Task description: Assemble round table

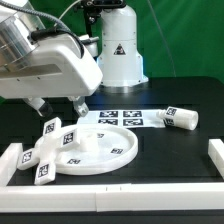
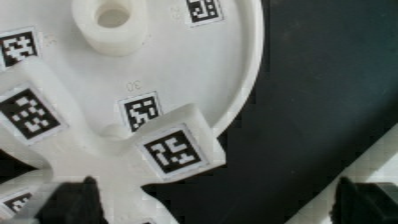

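The wide round disc (image 1: 105, 150) lies flat on the black table in front of the marker board. The flat-armed piece (image 1: 50, 142) with several tags rests across the disc's rim on the exterior view's left. The short thick cylinder (image 1: 180, 117) lies on its side at the back right. My gripper (image 1: 59, 104) is open and empty, hovering just above the flat-armed piece. In the wrist view the disc (image 2: 222, 70) fills the upper left of the picture, with tagged arms (image 2: 175, 150) near my open gripper (image 2: 217, 205). One fingertip (image 2: 71, 205) is over white plastic, the other over black table.
The marker board (image 1: 125, 116) lies behind the disc. White border rails run along the front (image 1: 110, 196), the left (image 1: 12, 160) and the right (image 1: 214, 155). The robot's base (image 1: 118, 45) stands at the back.
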Robot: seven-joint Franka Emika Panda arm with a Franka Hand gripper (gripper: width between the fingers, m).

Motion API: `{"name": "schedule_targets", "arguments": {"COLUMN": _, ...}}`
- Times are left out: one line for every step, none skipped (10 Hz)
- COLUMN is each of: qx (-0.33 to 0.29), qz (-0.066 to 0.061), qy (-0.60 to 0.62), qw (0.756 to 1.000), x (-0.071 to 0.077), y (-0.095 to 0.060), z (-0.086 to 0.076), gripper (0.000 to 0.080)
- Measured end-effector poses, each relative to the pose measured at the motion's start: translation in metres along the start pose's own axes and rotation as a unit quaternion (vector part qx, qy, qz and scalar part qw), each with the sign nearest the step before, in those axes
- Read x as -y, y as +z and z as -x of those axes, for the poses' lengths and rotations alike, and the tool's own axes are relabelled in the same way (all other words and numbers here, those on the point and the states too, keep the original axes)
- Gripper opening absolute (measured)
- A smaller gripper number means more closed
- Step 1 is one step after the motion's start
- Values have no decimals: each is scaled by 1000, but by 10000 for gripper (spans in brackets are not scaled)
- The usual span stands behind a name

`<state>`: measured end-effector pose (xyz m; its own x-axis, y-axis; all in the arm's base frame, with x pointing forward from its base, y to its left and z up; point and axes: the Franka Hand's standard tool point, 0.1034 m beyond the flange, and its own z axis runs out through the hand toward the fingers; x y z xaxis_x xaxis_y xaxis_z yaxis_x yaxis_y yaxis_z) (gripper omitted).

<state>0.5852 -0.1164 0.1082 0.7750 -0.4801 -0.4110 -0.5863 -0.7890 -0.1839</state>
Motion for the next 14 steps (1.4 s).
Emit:
{"name": "schedule_targets", "arguments": {"qx": 1, "qz": 1, "qy": -12, "qw": 1000, "x": -6, "y": 2, "z": -2, "gripper": 649}}
{"name": "schedule_targets", "arguments": {"qx": 4, "qz": 2, "qy": -17, "qw": 1000, "x": -18, "y": 8, "z": -7, "gripper": 649}}
{"name": "schedule_targets", "arguments": {"qx": -2, "qz": 4, "qy": -12, "qw": 1000, "x": -26, "y": 13, "z": -11, "gripper": 649}}
{"name": "schedule_targets", "arguments": {"qx": -1, "qz": 1, "qy": -9, "qw": 1000, "x": -31, "y": -5, "z": -19, "gripper": 649}}
{"name": "schedule_targets", "arguments": {"qx": -38, "qz": 2, "qy": -13, "qw": 999, "x": -35, "y": -12, "z": -44, "gripper": 649}}
{"name": "schedule_targets", "arguments": {"qx": -49, "qz": 10, "qy": -7, "qw": 999, "x": -43, "y": 16, "z": -43, "gripper": 649}}
{"name": "schedule_targets", "arguments": {"qx": -36, "qz": 12, "qy": -1, "qw": 999, "x": -50, "y": 27, "z": -38, "gripper": 649}}
{"name": "schedule_targets", "arguments": {"qx": -36, "qz": 12, "qy": 3, "qw": 999, "x": -55, "y": 31, "z": -40, "gripper": 649}}
{"name": "schedule_targets", "arguments": {"qx": -31, "qz": 13, "qy": 6, "qw": 999, "x": -59, "y": 36, "z": -39, "gripper": 649}}
{"name": "schedule_targets", "arguments": {"qx": -26, "qz": 14, "qy": 10, "qw": 1000, "x": -59, "y": 38, "z": -37, "gripper": 649}}
{"name": "schedule_targets", "arguments": {"qx": -18, "qz": 13, "qy": 11, "qw": 1000, "x": -58, "y": 39, "z": -34, "gripper": 649}}
{"name": "schedule_targets", "arguments": {"qx": -2, "qz": 12, "qy": 14, "qw": 1000, "x": -60, "y": 41, "z": -27, "gripper": 649}}
{"name": "schedule_targets", "arguments": {"qx": 10, "qz": 11, "qy": 20, "qw": 1000, "x": -62, "y": 42, "z": -25, "gripper": 649}}
{"name": "schedule_targets", "arguments": {"qx": 20, "qz": 9, "qy": 22, "qw": 1000, "x": -65, "y": 35, "z": -33, "gripper": 649}}
